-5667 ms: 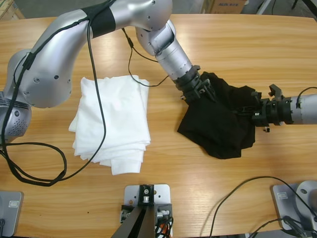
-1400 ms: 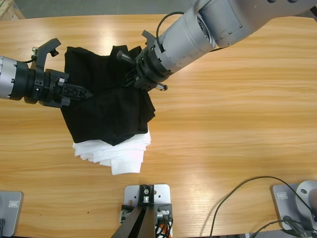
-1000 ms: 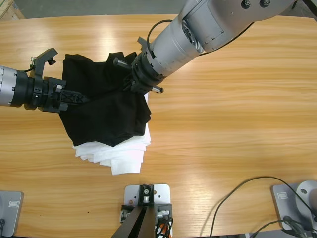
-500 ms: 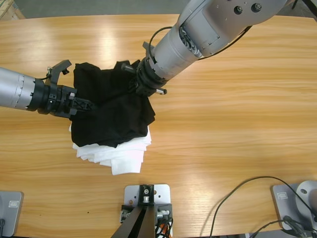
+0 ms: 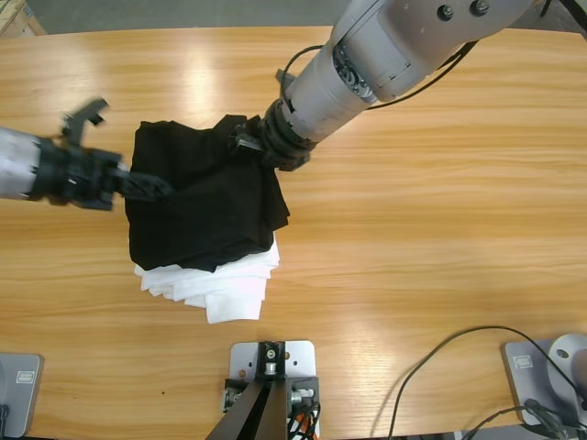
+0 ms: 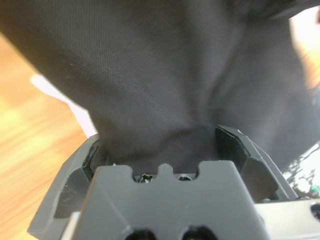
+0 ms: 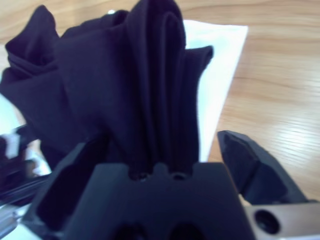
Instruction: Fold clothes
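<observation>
The black shirt [image 5: 204, 206] lies bunched over the white garments [image 5: 209, 286] at the table's [image 5: 440, 229] nine-o'clock side; one arm reaches in level from nine o'clock, its gripper [image 5: 147, 186] at the shirt's edge; the other slants down from one o'clock, gripper [image 5: 248, 142] at the shirt's top; which is left, the wrist views cannot settle. Both wrist views show black cloth beneath open, empty jaws: left gripper [image 6: 175, 150], right gripper [image 7: 160, 150]; neither is clamping it.
</observation>
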Motion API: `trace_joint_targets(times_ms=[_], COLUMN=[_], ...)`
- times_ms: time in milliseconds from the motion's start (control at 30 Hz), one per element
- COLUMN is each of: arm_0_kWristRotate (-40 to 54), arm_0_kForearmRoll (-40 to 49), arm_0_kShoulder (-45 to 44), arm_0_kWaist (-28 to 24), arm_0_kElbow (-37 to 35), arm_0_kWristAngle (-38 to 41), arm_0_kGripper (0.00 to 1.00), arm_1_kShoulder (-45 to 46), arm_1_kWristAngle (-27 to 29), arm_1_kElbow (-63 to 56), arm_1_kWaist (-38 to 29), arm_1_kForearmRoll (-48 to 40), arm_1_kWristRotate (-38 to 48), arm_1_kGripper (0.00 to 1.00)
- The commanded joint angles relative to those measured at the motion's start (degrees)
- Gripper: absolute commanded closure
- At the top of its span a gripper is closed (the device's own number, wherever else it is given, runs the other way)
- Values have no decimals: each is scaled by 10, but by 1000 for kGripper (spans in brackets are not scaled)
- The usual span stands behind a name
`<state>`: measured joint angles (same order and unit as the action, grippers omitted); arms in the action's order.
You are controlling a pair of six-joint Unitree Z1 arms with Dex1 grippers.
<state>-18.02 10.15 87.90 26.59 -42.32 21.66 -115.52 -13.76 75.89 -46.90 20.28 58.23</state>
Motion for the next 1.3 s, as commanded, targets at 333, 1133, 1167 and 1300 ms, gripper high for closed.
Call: trace_joint_targets(times_ms=[333,1133,1167,1300], arm_0_kWristRotate=[-73,-31,-31,-29], arm_0_kForearmRoll=[204,97,97,95], arm_0_kShoulder=[-107,142,144,154], arm_0_kWaist=[43,-42,-42,-42], arm_0_kElbow=[-140,-183,-183,-183], arm_0_kWristAngle=[-13,49,50,51], arm_0_kGripper=[478,1000,1000,1000], arm_1_kShoulder=[156,27,20,4], arm_1_kWristAngle=[-61,-272,-272,-270], arm_1_kElbow=[70,-273,-281,-324], arm_1_kWaist=[39,-41,-41,-41], arm_1_kForearmRoll=[88,-432,-442,-480], arm_1_kWristRotate=[-186,-146,-145,-141], arm_1_kGripper=[1000,1000,1000,1000])
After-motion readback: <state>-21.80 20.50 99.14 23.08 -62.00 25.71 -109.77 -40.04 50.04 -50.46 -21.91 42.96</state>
